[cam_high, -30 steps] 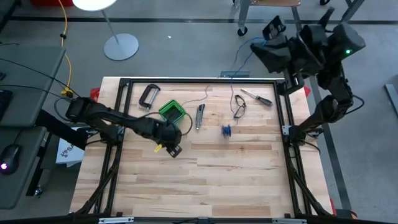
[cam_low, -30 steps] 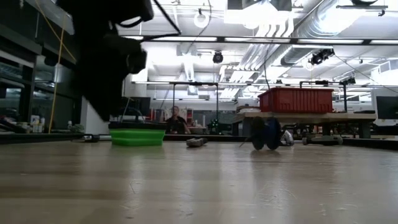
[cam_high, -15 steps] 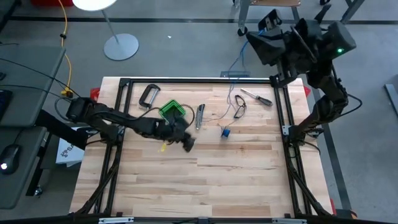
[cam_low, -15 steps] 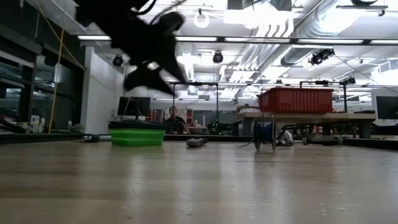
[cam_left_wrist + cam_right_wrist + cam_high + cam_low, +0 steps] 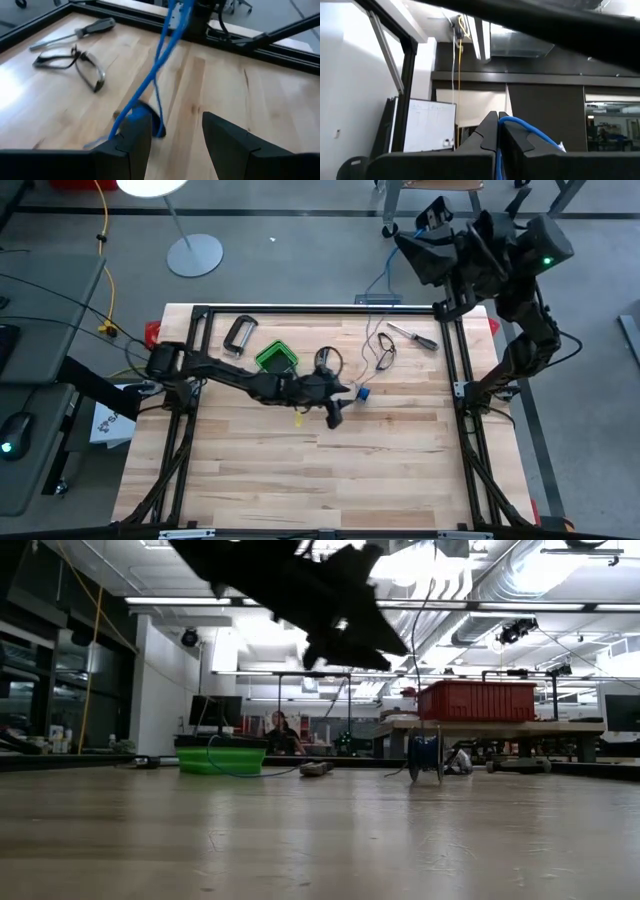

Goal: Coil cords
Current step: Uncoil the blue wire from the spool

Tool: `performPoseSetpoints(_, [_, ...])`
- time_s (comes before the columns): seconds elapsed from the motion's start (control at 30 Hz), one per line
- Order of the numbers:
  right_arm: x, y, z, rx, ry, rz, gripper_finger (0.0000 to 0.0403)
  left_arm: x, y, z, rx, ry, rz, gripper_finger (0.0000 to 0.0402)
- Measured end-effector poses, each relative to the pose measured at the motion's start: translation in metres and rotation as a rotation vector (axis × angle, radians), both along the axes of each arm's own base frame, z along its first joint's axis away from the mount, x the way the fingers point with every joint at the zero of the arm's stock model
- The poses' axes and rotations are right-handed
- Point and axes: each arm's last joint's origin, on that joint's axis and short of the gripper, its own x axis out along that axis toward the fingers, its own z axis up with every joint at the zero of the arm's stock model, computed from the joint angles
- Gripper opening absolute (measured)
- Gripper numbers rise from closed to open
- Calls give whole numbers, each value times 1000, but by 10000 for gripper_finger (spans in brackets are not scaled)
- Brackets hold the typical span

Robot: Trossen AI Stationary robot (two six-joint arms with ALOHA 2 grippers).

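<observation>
The thin blue wire (image 5: 160, 60) runs slack from its small dark spool (image 5: 363, 392), which stands on the table right of centre, up to my right gripper (image 5: 498, 131). That gripper is raised beyond the far right corner and is shut on the wire. My left gripper (image 5: 175, 125) is open and hangs slanting down just left of the spool. The spool (image 5: 152, 122) shows partly behind one finger. The wire runs close past that finger's outer side (image 5: 120, 137); whether they touch I cannot tell. In the low view the spool (image 5: 425, 755) stands upright. My right gripper pinches the blue wire (image 5: 512, 122) between its two shut fingers. The wire comes out from between the fingertips and bends away to one side. The gripper is high above the table's far edge and tilts upward. Below it the wire hangs down toward the spool.
A green box (image 5: 277, 358) and a black clamp (image 5: 238, 333) lie at the far left. Glasses (image 5: 385, 355) and a screwdriver (image 5: 412, 337) lie at the far right. A black frame (image 5: 300, 310) rims the table. The near half is bare wood.
My left gripper has swept toward the table's right edge, from beside the green box to just short of the spool. Meanwhile it has tipped up from pointing down to a shallow slant and rolled. The spool has turned a little on the spot.
</observation>
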Motion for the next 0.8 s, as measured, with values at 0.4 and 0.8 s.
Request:
performPoseSetpoints(0.4, [1, -4, -2, 14, 30, -12, 0, 27, 12, -3, 15, -7, 83, 171])
performPoseSetpoints(0.8, [-1, -5, -1, 7, 23, -23, 0, 27, 5, -4, 30, 18, -53, 67])
